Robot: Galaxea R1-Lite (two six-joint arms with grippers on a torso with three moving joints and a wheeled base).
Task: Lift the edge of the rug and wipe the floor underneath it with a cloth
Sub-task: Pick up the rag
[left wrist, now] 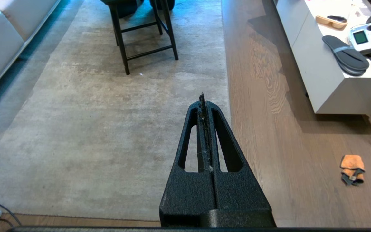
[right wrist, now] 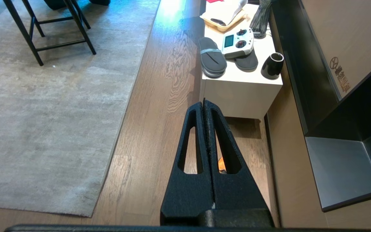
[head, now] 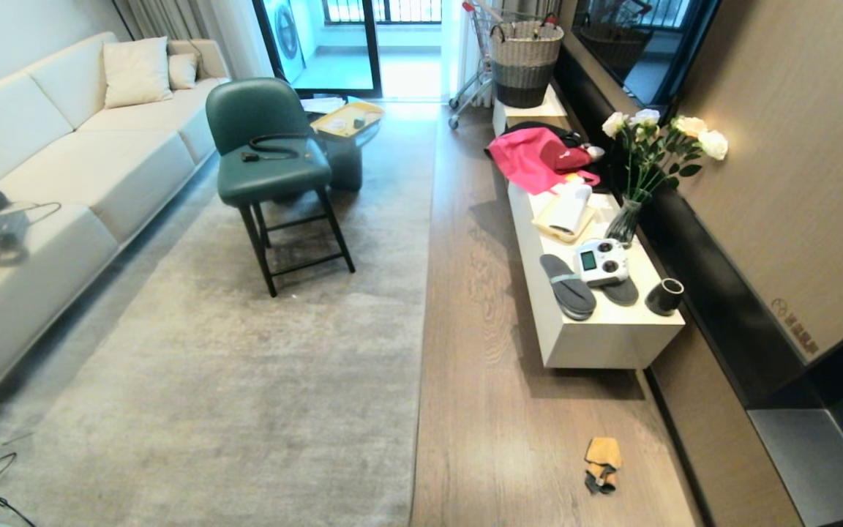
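Looking at the near end first, both arms are parked up high with nothing in them: the left gripper [left wrist: 204,100] has its fingers pressed flat together above the grey rug, and the right gripper [right wrist: 204,104] is pinched closed the same way over the bare planks, so my guess is nothing has really started yet. The cloth [head: 602,464], a little crumpled orange thing with a dark edge, lies by itself on the floor [head: 480,410], nearer the wall side and well apart from the rug, near the front of the white cabinet [head: 612,337]. That spot probably suits the right arm for a pickup. The rug edge [head: 421,351] runs straight away from the robot, flat on the floor, which leaves the left arm better placed to lift it. Farther off, a green chair [head: 268,139] stands on the rug, clear of that border.
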